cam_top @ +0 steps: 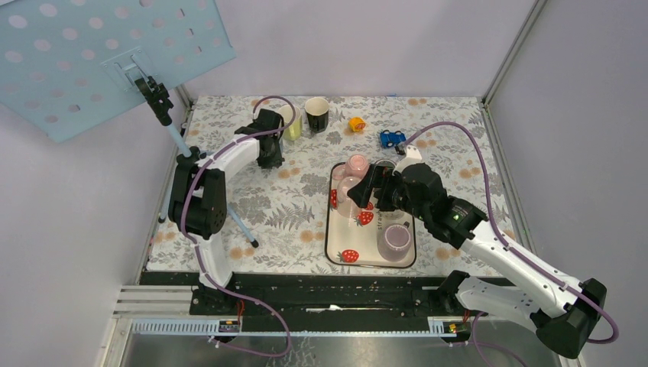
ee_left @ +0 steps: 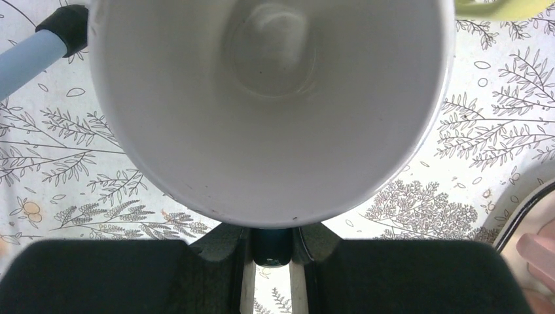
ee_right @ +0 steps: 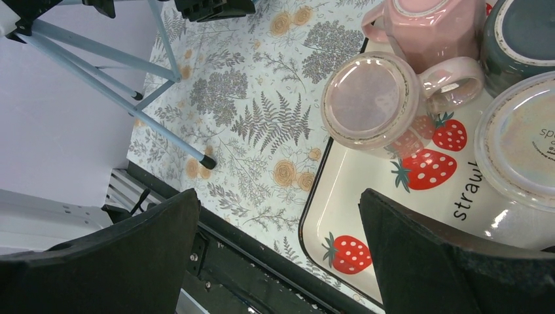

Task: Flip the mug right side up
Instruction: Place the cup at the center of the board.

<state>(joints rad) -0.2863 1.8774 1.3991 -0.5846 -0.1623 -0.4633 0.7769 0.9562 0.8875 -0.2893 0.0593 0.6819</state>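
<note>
Mug (ee_left: 271, 131) fills the left wrist view, its rim cut off and outside hidden; left gripper (ee_left: 271, 247) is clamped on it. Right gripper (ee_right: 281, 252) gapes wide above tray (ee_right: 353, 196).

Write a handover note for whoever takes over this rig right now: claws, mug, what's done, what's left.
Claws: the left claw is shut on the white-lined mug, apparently by its handle. The right claw is open and holds nothing, hovering at the edge of the strawberry tray near an upside-down pink mug.
Mug: its mouth faces the left wrist camera, so it looks turned mouth-up.
Done: mug gripped and apparently turned. Whether it is already set down cannot be told.
Left: set it down upright, release, back off.
</note>
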